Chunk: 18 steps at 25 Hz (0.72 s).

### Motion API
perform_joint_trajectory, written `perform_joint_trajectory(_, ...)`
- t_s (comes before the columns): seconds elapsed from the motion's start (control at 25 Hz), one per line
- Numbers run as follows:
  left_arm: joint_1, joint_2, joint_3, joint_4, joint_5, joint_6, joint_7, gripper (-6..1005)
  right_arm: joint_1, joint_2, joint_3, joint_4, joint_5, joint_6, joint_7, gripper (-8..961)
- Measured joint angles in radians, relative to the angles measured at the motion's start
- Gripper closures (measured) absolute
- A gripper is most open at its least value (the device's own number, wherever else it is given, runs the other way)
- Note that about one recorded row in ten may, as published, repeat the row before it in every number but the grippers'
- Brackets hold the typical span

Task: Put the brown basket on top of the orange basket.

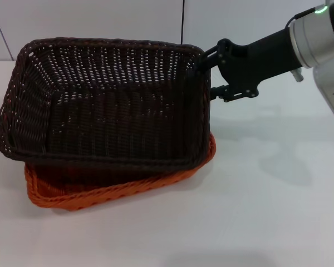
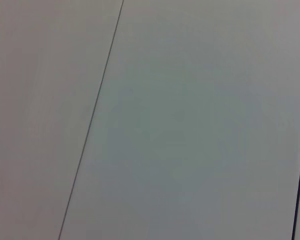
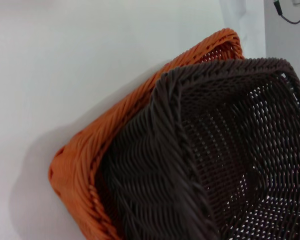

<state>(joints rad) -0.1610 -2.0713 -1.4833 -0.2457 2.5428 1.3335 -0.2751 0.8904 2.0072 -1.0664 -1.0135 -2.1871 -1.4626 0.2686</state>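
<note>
The brown basket (image 1: 106, 100) lies tilted on top of the orange basket (image 1: 117, 189), whose rim shows only along the near side and the right corner. In the right wrist view the brown basket (image 3: 230, 150) sits inside the orange basket (image 3: 115, 130) at one corner. My right gripper (image 1: 209, 77) is at the brown basket's far right corner, astride the rim. It is open, with one finger by the corner and the other farther along the right side. My left gripper is out of view.
The baskets stand on a white table (image 1: 267, 211) with a pale wall behind. The left wrist view shows only a plain grey panel (image 2: 190, 125) with a thin seam.
</note>
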Motion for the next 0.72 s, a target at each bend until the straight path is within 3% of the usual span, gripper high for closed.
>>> perform_joint_trajectory(0.72,-0.008,0.004,-0.011,0.006,-0.009,-0.005,0.006,224,-0.182,0.012,0.051,-0.216,-0.004,-0.142,0.137,416)
